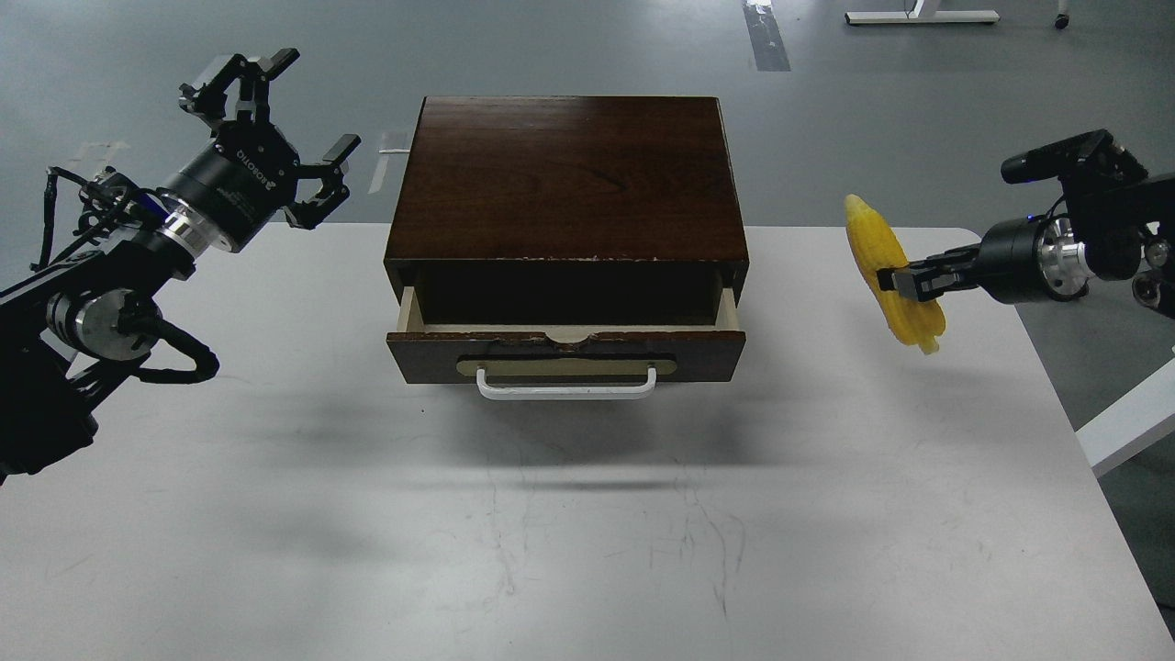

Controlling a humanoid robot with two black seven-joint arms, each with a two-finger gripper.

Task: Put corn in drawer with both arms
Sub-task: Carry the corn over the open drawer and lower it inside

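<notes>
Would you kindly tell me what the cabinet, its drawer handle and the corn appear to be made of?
The cabinet looks like dark brown wood or veneer with a semi-gloss finish: grain shows, and the front top edge is chipped pale. The drawer handle seems white-painted metal or plastic, smooth. The corn looks like matte yellow moulded plastic or rubber, with ridged kernels.

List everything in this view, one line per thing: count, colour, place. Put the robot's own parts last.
cabinet: one, dark brown wood, centre back of the table
drawer: one, dark brown front with white bar handle, pulled partly open, nothing visible inside
corn: one, bright yellow, held in the air right of the cabinet
table: one, white, scuffed, fills the foreground
desk legs: white, on the grey floor at top right
left gripper: one, black, open, raised left of the cabinet
right gripper: one, black, shut on the corn
</notes>
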